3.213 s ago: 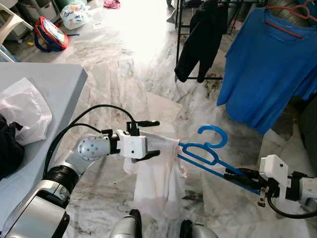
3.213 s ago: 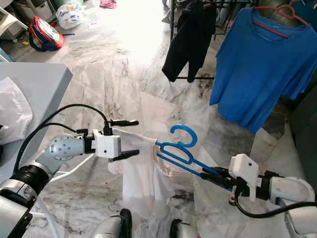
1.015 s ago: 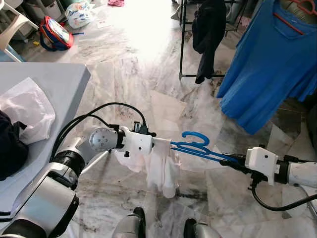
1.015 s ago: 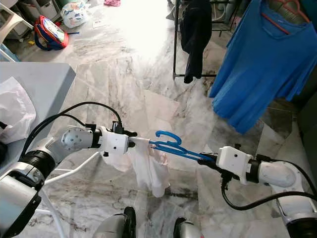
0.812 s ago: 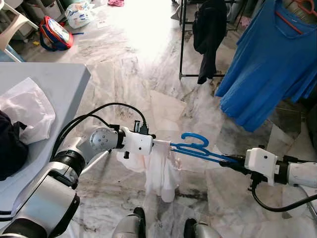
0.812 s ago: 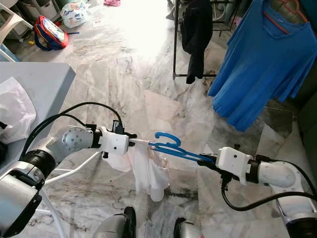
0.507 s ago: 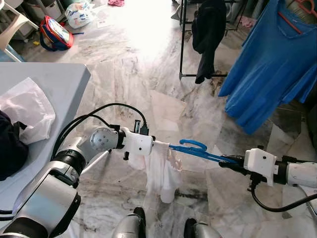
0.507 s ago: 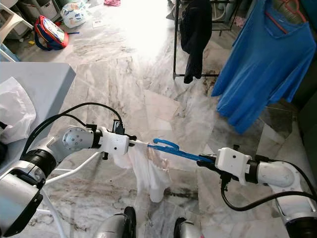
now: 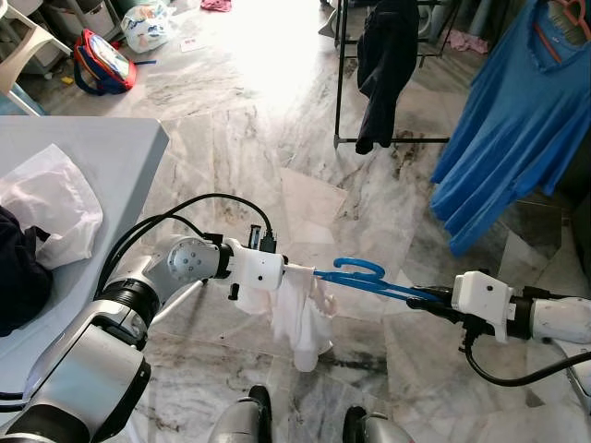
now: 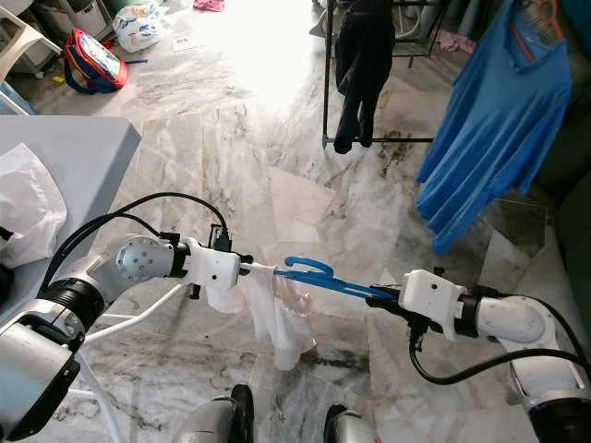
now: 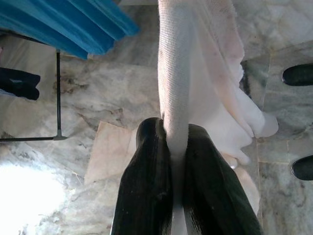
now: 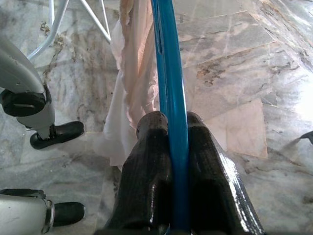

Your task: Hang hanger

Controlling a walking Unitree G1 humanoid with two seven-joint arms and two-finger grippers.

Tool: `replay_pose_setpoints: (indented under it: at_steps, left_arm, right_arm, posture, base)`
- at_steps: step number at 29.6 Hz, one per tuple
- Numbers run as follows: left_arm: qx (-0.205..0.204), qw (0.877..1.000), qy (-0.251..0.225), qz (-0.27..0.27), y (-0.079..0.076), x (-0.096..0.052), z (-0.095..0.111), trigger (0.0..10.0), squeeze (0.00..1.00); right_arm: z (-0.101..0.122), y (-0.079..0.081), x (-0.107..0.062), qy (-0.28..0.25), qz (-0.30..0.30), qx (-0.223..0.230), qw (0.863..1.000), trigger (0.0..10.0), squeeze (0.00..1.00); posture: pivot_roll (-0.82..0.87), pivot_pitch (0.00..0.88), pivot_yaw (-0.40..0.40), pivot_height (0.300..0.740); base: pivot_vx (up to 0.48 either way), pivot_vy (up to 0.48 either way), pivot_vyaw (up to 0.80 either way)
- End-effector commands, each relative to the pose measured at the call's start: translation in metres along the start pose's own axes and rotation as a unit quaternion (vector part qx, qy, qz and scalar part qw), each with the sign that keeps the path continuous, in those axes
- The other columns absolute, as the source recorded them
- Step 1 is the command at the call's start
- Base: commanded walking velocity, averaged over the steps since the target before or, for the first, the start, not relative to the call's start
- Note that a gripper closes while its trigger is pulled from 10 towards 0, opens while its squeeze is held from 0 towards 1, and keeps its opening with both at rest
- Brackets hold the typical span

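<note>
Near field, dead centre: I've got the blue hanger point(image 9: 365, 276) held level above the marble floor point(image 9: 240, 138), with the white garment point(image 9: 300, 314) draped off its left end, hanging just above my feet. Right gripper point(image 12: 171, 142) comes in from 4 o'clock, jaws clamped on the hanger's blue bar. Left gripper point(image 11: 171, 147) comes in from 8 o'clock, jaws pinched tight on a bunched fold of the white garment, right beside the hanger's hook. At 9 o'clock, grey bench point(image 9: 102, 157) with a crumpled white cloth point(image 9: 46, 203) on it and something dark at the frame edge. Farther out at 12 to 1 o'clock, a black clothes rack point(image 9: 342, 83) with a dark garment point(image 9: 383, 65) hanging on it. At 2 o'clock, a blue shirt point(image 9: 503, 138) on an orange hanger point(image 9: 554, 23). Far 11 o'clock, red-and-blue bag point(image 9: 97, 60) on the floor, plastic bag point(image 9: 148, 23) just past it.
</note>
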State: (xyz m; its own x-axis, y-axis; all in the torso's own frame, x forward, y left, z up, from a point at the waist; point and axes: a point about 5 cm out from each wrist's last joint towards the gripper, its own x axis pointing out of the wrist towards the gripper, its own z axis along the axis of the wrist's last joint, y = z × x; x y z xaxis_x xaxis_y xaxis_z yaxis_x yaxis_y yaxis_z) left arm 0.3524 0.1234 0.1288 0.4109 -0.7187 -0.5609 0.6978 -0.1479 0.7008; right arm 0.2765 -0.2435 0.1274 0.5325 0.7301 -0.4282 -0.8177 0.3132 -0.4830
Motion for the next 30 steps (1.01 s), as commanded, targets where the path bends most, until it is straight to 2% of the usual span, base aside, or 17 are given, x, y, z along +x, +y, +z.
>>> replay_pose_setpoints:
  at_steps: [1, 4, 5, 6, 11, 15, 21, 25, 30]
  left_arm:
    - [-0.007, 1.000, 0.008, -0.026, -0.011, 0.000, -0.005, 0.0, 0.00]
    - [-0.006, 1.000, 0.010, -0.025, -0.011, 0.001, -0.005, 0.0, 0.00]
    - [-0.006, 1.000, 0.012, -0.023, -0.011, 0.001, -0.005, 0.0, 0.00]
    - [-0.005, 1.000, 0.017, -0.015, -0.010, 0.000, -0.006, 0.0, 0.00]
    - [-0.009, 0.999, 0.034, 0.009, -0.006, -0.001, -0.010, 0.0, 0.00]
    - [-0.020, 0.998, 0.049, 0.015, -0.010, -0.004, -0.016, 0.0, 0.00]
    - [-0.039, 0.996, 0.072, 0.025, -0.015, -0.013, -0.028, 0.0, 0.00]
    - [-0.047, 0.995, 0.082, 0.028, -0.018, -0.017, -0.033, 0.0, 0.00]
    - [-0.082, 0.990, 0.102, 0.043, -0.022, -0.023, -0.042, 0.0, 0.00]
  right_arm:
    - [0.004, -0.003, 0.002, -0.014, -0.015, 0.002, 1.000, 10.0, 0.00]
    - [0.003, -0.002, 0.003, -0.015, -0.011, 0.012, 1.000, 10.0, 0.00]
    - [0.004, -0.003, 0.003, -0.016, -0.011, 0.014, 1.000, 10.0, 0.67]
    - [0.005, -0.004, 0.003, -0.019, -0.010, 0.023, 1.000, 10.0, 1.00]
    - [0.008, -0.008, -0.001, -0.027, -0.005, 0.038, 0.999, 10.0, 1.00]
    - [0.012, -0.015, -0.008, -0.024, 0.005, 0.055, 0.998, 10.0, 1.00]
    - [0.016, -0.026, -0.020, 0.001, 0.001, 0.023, 1.000, 10.0, 1.00]
    - [0.015, -0.030, -0.028, 0.020, -0.001, 0.021, 1.000, 10.0, 1.00]
    - [0.023, -0.044, -0.037, 0.019, -0.051, 0.003, 0.999, 10.0, 1.00]
  posture:
    - [0.00, 0.248, 0.085, 0.740]
    - [-0.01, 0.250, 0.085, 0.740]
    - [-0.01, 0.250, 0.084, 0.740]
    - [-0.01, 0.251, 0.083, 0.740]
    - [-0.01, 0.250, 0.077, 0.740]
    - [-0.01, 0.246, 0.068, 0.740]
    - [-0.02, 0.241, 0.056, 0.740]
    - [-0.01, 0.240, 0.054, 0.740]
    - [-0.02, 0.239, 0.053, 0.740]
  base:
    - [0.000, 0.000, 0.00]
    - [0.000, 0.000, 0.00]
    - [0.000, 0.000, 0.00]
    - [0.000, 0.000, 0.00]
    - [0.000, 0.000, 0.00]
    - [0.000, 0.000, 0.00]
    - [0.000, 0.000, 0.00]
    - [0.000, 0.000, 0.00]
    - [0.000, 0.000, 0.00]
